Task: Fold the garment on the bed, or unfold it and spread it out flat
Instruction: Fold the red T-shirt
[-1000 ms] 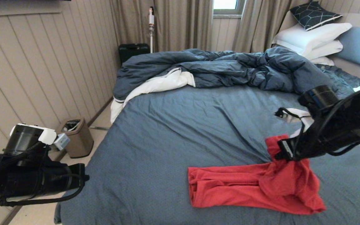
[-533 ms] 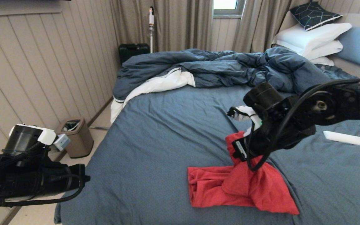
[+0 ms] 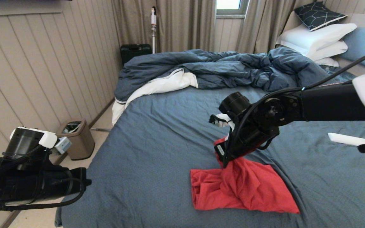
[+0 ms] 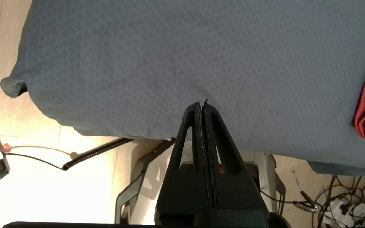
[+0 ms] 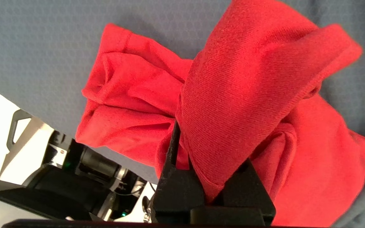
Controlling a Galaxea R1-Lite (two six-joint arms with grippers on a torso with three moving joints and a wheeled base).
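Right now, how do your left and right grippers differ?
The left gripper is shut on nothing; the right gripper is shut on the red T-shirt. The left sits parked beside the bed's near corner; the right reaches out over the sheet, lifting a fold of cloth. Both are black.

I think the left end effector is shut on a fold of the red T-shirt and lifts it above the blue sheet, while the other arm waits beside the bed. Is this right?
Not quite: the arms are swapped. The right end effector is shut on the red T-shirt, lifting a fold above the blue sheet, as the right wrist view shows. The left end effector waits, shut and empty, at the bed's edge.
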